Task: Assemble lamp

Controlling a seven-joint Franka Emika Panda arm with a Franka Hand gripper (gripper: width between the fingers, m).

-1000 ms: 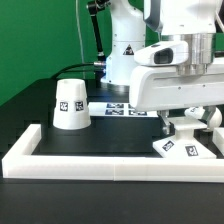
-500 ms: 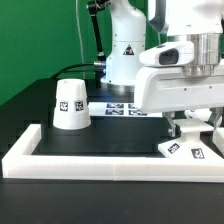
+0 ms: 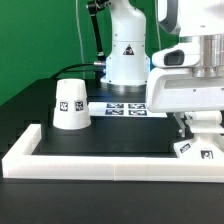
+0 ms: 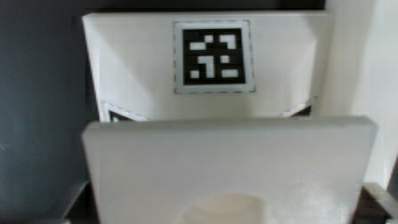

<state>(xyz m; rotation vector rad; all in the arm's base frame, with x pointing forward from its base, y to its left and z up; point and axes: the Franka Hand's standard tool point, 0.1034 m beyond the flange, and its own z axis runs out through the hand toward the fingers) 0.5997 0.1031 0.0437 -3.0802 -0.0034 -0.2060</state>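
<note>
Exterior view: the gripper hung low over the lamp base, which lay at the bench's front corner on this view's right, just beside the white edging bar. The shade stood well apart, with open bench between them. The fingers held the base. Wrist view: the base's tag was plain to see, and a blurred white block, possibly the same part, filled the foreground.

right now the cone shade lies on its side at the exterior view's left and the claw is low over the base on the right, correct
No: the exterior view shows the shade standing upright at that view's left, not on its side. The claw is low over the base on the right.
</note>
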